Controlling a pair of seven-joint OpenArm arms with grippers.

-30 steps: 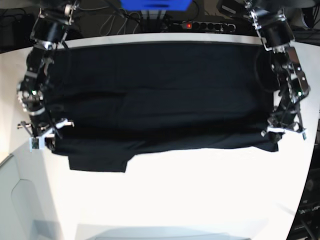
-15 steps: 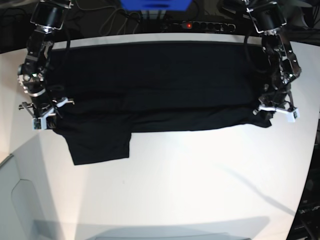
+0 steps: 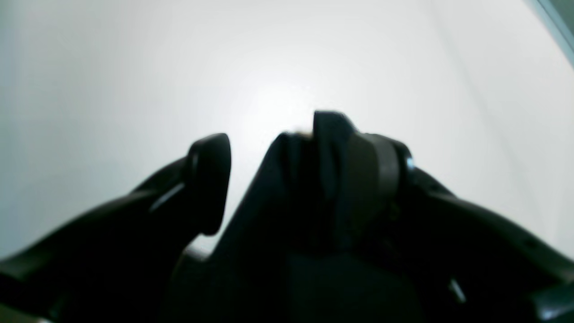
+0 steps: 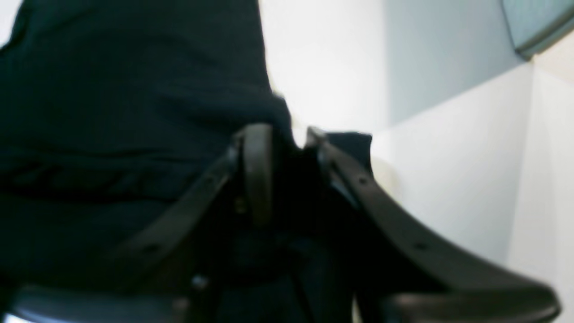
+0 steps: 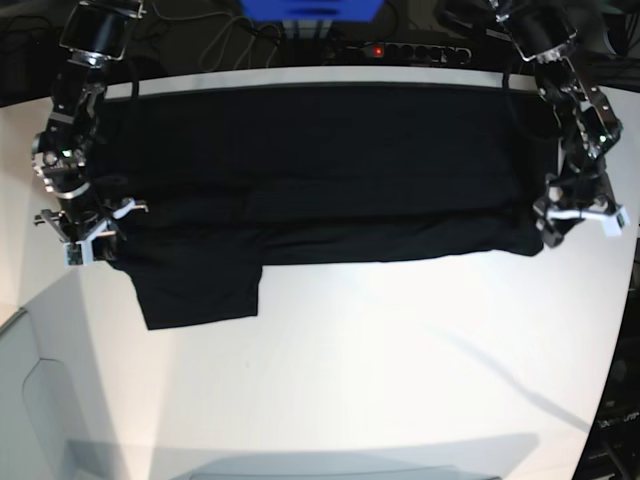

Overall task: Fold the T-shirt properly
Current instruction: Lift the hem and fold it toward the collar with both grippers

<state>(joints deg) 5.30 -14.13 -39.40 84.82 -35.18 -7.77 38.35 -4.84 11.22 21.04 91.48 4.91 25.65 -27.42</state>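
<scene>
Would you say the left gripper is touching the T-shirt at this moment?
Touching. In the left wrist view, black T-shirt cloth lies against one finger of the left gripper, whose jaws stand parted, with a gap to the other finger.

T-shirt (image 5: 310, 170) print (hidden)

robotics lab, white counter (image 5: 380, 360) flanked by two black robot arms, power strip (image 5: 405, 50) with red switch, tangled cables (image 5: 235, 40), blue box (image 5: 312, 10) behind
</scene>
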